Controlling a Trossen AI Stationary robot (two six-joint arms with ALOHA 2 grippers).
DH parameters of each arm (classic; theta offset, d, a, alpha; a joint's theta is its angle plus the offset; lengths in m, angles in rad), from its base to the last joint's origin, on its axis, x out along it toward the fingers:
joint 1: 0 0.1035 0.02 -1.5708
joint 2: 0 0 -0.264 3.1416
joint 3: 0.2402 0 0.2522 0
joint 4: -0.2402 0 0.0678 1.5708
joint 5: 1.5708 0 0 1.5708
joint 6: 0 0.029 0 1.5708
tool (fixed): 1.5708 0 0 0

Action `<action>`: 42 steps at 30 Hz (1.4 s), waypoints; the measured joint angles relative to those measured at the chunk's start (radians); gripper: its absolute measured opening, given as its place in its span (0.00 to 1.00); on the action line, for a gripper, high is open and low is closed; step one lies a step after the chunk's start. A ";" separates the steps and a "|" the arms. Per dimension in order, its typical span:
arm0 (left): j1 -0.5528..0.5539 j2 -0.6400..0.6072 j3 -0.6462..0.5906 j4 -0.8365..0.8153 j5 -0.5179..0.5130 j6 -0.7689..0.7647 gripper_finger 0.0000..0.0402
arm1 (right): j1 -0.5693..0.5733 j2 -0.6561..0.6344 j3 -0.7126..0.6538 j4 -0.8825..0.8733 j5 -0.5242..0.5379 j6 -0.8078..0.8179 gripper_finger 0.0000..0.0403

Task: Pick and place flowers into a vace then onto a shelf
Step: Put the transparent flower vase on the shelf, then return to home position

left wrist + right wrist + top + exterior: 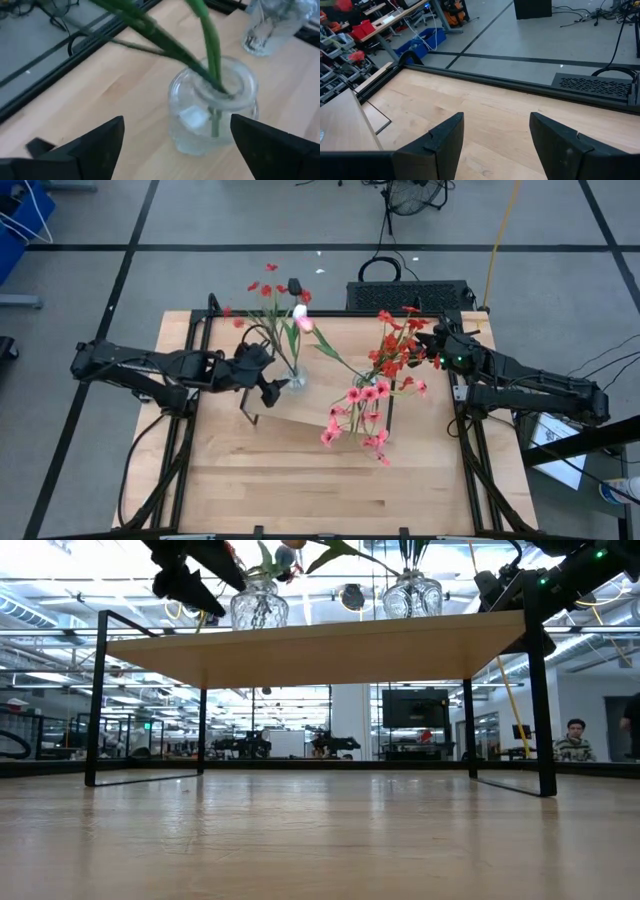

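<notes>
Two clear glass vases stand on the light-wood shelf (290, 425) (320, 640). The left vase (296, 379) (258, 606) (212, 107) holds green stems with a white tulip bud (303, 321) and small red blossoms (265, 286). The right vase (410, 595) (272, 22) holds pink blossoms (362, 394) and red ones (395, 340). My left gripper (272, 383) (176, 121) is open, one finger on each side of the left vase, apart from it. My right gripper (432, 346) (496, 117) is open, just right of the red blossoms, over the bare tabletop.
The shelf stands mid-table on thin black end frames (100, 700). Black rails (190, 430) run along the tabletop's left and right sides. A black ventilated box (410, 295) sits beyond the far edge. Bare tabletop (300, 490) lies near the front edge. A person (573, 740) sits far off in the room.
</notes>
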 joint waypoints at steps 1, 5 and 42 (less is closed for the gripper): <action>-0.008 -0.009 0.000 -0.009 -0.003 0.016 0.91 | 0.000 0.000 0.000 0.000 0.000 0.000 0.54; -0.027 -0.060 0.000 -0.023 0.016 0.083 0.91 | 0.000 0.000 -0.001 0.000 0.001 -0.003 0.54; -0.167 -0.792 -0.412 0.255 0.047 0.159 0.92 | 0.003 -0.528 -0.002 -0.344 -0.182 -0.109 0.54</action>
